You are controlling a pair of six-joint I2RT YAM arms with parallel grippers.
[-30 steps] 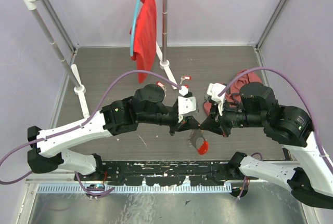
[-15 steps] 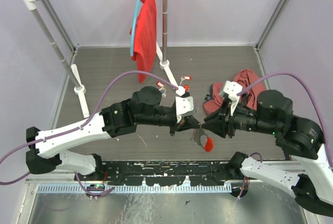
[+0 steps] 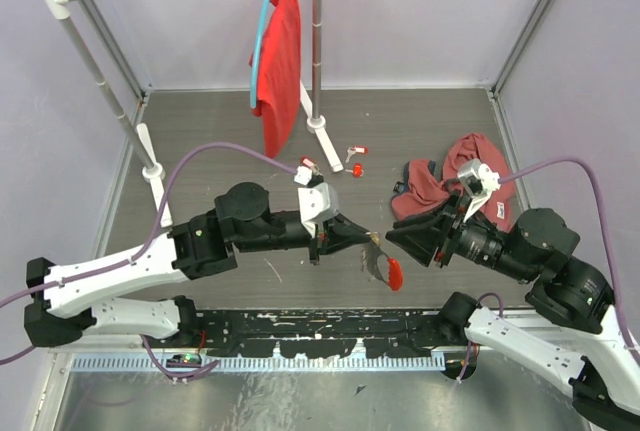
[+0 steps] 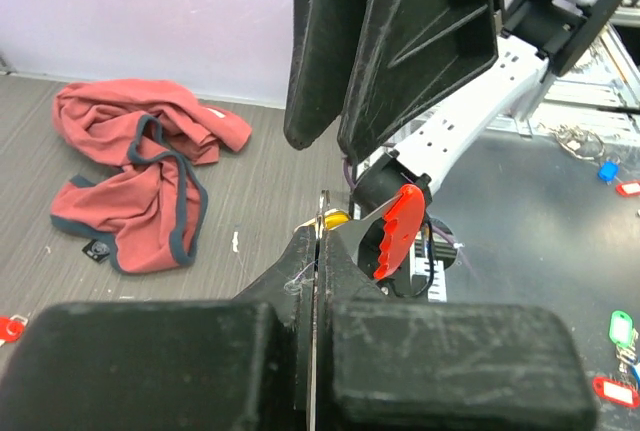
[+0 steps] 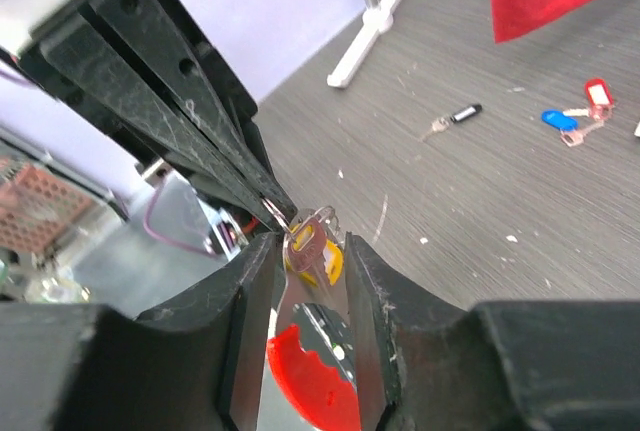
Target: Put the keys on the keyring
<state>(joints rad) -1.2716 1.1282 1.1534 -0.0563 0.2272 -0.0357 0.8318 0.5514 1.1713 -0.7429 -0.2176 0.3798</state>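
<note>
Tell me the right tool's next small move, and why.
Probably close the right tool on the yellow-tagged silvery key: its jaws stand open just short of it, while the shut left tool holds the silvery keyring with the red plastic piece.

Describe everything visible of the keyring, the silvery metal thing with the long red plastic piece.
The keyring is a thin silvery metal part joined to a bright red plastic piece with a notched edge. It hangs above the grey table, red end lowest. The black left gripper pinches its top, jaws shut. A small yellow-tagged key seems threaded on it. The black right gripper's open jaws are just short of it.
</note>
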